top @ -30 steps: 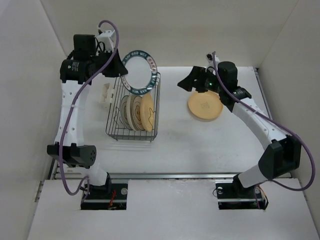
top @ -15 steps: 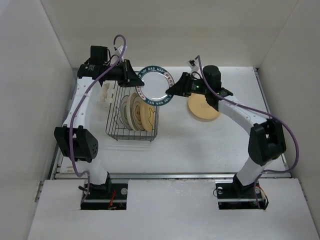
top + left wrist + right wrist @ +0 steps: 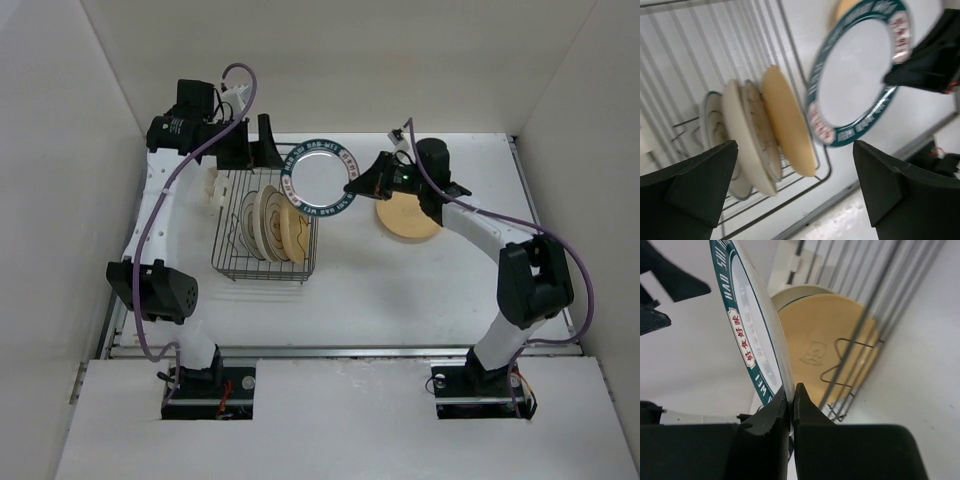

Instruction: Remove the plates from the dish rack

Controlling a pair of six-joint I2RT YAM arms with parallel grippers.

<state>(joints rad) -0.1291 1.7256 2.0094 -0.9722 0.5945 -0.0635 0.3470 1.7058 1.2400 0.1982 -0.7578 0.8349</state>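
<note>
Item held: a round plate (image 3: 321, 180), glossy white in the centre, with a broad dark green rim band. The band carries white capitals; "MEI" reads clearly in the right wrist view, and "HAO" can be made out from above. White panels on the band bear red Chinese characters, too small to read with certainty.

The right gripper (image 3: 791, 390) is clamped on this plate's thin edge, one black finger on each face. The plate hangs tilted in the air beside the far right corner of the dish rack (image 3: 260, 275).

The left gripper (image 3: 262, 150) stands with its fingers wide apart, near the plate's left edge but clear of it.

The rack is dark thin wire, rectangular. Several plates (image 3: 268, 222) stand on edge inside; the outermost is matt tan with a faint outline figure at its centre, the others pale with dark markings.

One more tan plate (image 3: 408, 222) lies flat on the white table (image 3: 400, 290), right of the rack.
</note>
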